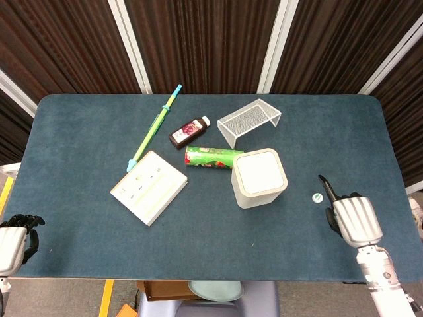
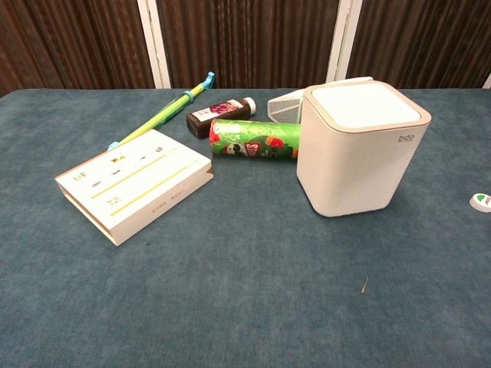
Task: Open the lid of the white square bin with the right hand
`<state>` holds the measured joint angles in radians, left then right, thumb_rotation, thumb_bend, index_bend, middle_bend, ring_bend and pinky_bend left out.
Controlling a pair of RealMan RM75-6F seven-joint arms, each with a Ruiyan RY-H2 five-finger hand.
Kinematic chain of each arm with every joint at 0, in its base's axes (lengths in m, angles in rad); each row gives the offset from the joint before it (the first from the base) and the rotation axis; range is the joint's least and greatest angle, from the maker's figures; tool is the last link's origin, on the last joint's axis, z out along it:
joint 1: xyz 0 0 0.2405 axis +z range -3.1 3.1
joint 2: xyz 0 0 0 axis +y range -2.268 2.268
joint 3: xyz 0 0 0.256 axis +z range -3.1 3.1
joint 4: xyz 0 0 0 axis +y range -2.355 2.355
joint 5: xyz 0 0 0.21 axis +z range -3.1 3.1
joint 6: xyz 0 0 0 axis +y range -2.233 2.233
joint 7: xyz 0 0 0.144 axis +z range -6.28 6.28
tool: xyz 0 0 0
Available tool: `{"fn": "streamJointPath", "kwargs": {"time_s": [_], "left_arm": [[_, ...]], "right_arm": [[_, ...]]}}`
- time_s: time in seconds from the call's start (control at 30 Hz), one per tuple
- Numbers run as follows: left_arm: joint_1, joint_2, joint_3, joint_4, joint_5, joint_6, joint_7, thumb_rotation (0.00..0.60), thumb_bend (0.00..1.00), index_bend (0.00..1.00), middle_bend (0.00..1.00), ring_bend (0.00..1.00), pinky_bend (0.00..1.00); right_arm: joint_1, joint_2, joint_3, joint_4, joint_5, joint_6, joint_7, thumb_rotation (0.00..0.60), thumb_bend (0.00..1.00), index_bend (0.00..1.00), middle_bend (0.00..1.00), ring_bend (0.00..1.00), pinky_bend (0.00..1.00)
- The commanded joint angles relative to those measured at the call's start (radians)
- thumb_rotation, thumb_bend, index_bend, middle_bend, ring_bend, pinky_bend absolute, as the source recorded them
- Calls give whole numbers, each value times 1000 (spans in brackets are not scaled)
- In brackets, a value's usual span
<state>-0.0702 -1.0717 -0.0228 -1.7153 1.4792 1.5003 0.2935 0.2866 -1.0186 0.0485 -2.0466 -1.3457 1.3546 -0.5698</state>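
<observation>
Head view: right hand [image 1: 355, 221], one finger extended and the rest curled, empty, near the closed white square plastic bin [image 1: 259, 177]; an off-centre press might tip it.

We read "bdo" on the white square bin [image 2: 360, 149], near its front face's upper right corner; other labels stay illegible.
</observation>
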Motion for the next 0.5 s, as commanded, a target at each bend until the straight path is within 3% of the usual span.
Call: {"fn": "streamJointPath", "kwargs": {"time_s": [0.03, 0.17, 0.5], "left_arm": [[0, 1, 0, 0, 0, -2, 1, 600, 726, 435, 432, 329, 538], [-1, 3, -1, -1, -10, -9, 13, 600, 727, 435, 432, 329, 538], [-1, 4, 0, -6, -11, -10, 29, 600, 728, 435, 432, 329, 538]], "right_arm": [[120, 51, 55, -150, 208, -177, -98, 600, 634, 223, 762, 813, 694], [205, 30, 81, -171, 357, -227, -182, 600, 651, 248, 765, 815, 697], [306, -68, 70, -154, 452, -263, -229, 600, 652, 256, 766, 815, 697]]}}
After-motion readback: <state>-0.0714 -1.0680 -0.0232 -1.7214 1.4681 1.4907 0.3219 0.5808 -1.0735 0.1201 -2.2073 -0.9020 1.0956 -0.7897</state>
